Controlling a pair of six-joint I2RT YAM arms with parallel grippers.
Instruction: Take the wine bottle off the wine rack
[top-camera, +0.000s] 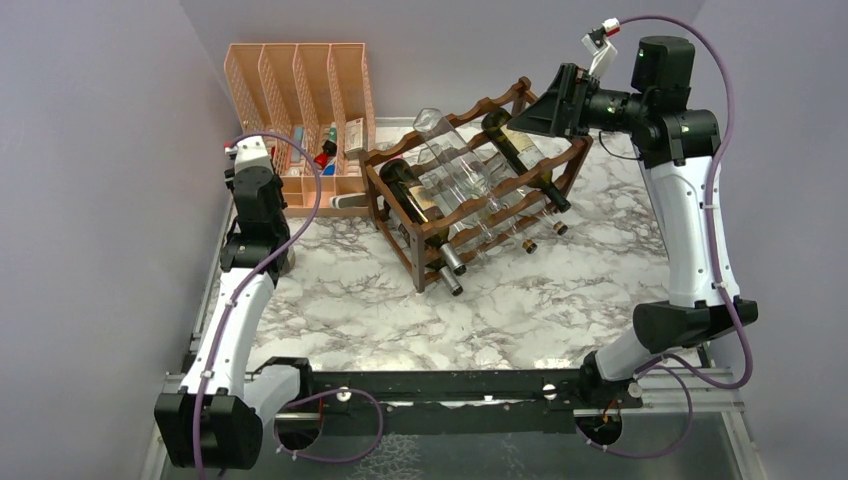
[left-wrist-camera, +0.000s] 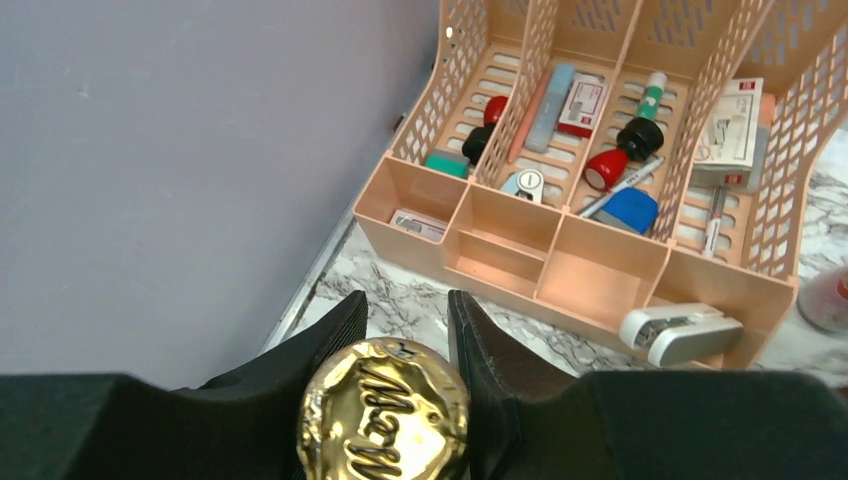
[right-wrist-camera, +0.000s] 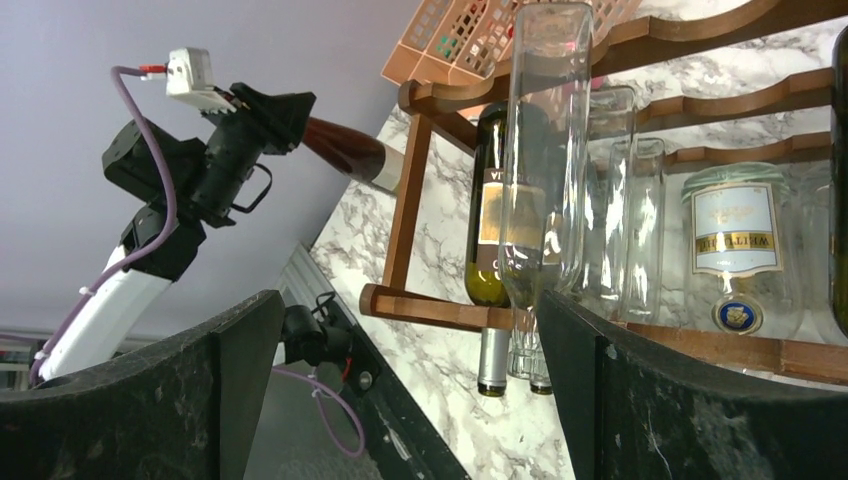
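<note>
Legible marking is scarce. The gold foil cap (left-wrist-camera: 383, 410) on the dark glass wine bottle (right-wrist-camera: 345, 150) carries embossed dark script beginning "Mo"; the remaining letters cannot be made out. In the dark brown wooden wine rack (right-wrist-camera: 407, 200), a squat clear glass bottle (right-wrist-camera: 738, 175) bears a cream label (right-wrist-camera: 735, 225) with one band of capitals, too blurred to read, above a round blue-and-gold seal (right-wrist-camera: 738, 315). A dark green bottle (right-wrist-camera: 487, 285) nearby has a tan label (right-wrist-camera: 487, 220) with illegible print. A white-and-red carton (left-wrist-camera: 735, 125) in the peach mesh organizer (left-wrist-camera: 600, 270) shows print too small to read.
</note>
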